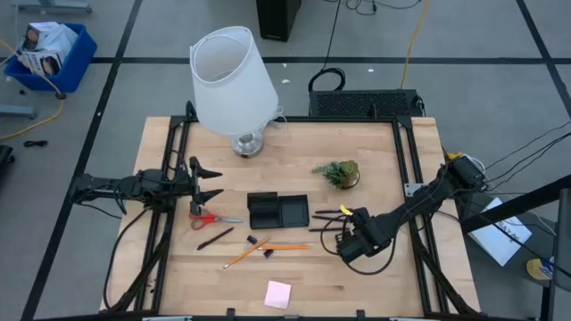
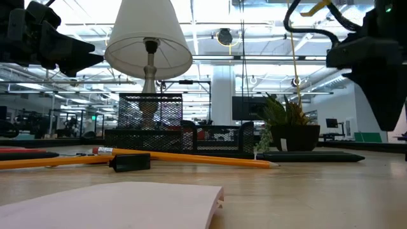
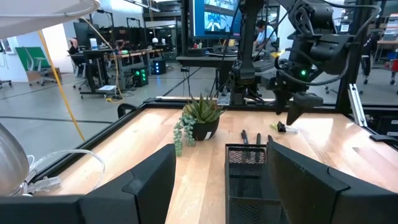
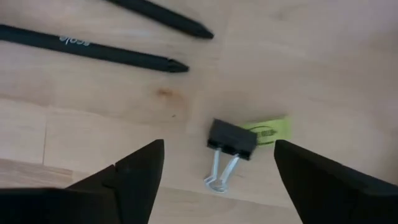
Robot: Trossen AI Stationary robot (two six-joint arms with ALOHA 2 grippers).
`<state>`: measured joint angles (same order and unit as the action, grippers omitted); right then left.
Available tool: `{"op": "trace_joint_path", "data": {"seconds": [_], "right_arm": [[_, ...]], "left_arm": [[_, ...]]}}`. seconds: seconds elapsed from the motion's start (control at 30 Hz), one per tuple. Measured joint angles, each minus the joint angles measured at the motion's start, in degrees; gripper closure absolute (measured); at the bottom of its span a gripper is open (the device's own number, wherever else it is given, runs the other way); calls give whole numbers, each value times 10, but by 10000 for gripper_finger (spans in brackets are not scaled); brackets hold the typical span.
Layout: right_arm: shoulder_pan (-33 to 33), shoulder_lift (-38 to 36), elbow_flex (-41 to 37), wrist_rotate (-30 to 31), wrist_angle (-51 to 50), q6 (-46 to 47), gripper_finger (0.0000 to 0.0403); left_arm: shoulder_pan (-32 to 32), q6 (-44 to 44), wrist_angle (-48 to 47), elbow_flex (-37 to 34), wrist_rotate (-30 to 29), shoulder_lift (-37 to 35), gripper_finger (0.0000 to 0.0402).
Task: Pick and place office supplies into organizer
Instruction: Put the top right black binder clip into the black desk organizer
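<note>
A small black binder clip (image 4: 232, 140) with a yellow-green tag (image 4: 268, 131) lies flat on the table, right of the black organizer (image 1: 277, 211). My right gripper (image 4: 219, 147) hangs open just above it, pointing down, one finger on either side and apart from it. Three black pens (image 4: 93, 46) lie beside the clip. Red-handled scissors (image 1: 210, 218), pencils (image 1: 268, 247), another pen (image 1: 215, 238) and a pink sticky-note pad (image 1: 277, 293) lie on the table nearer the front. My left gripper (image 1: 214, 181) waits open and level at the table's left.
A big white lamp (image 1: 232, 80) stands at the far left of the table, and a small green plant (image 1: 338, 172) stands behind the organizer to the right. Small black bits (image 1: 252, 241) lie among the pencils. Black rails run along both table sides.
</note>
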<state>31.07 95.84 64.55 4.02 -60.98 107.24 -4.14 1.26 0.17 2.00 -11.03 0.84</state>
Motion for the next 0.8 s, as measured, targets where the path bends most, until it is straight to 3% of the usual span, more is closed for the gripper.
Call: {"op": "trace_joint_path", "data": {"seconds": [0.47,0.8], "right_arm": [[9,16,-1,-28,12,-4,112],[13,23,-52,-73,34,4,112]], "left_arm": [[0,0,0,0,0,0,146],[0,0,0,0,0,0,146]]}}
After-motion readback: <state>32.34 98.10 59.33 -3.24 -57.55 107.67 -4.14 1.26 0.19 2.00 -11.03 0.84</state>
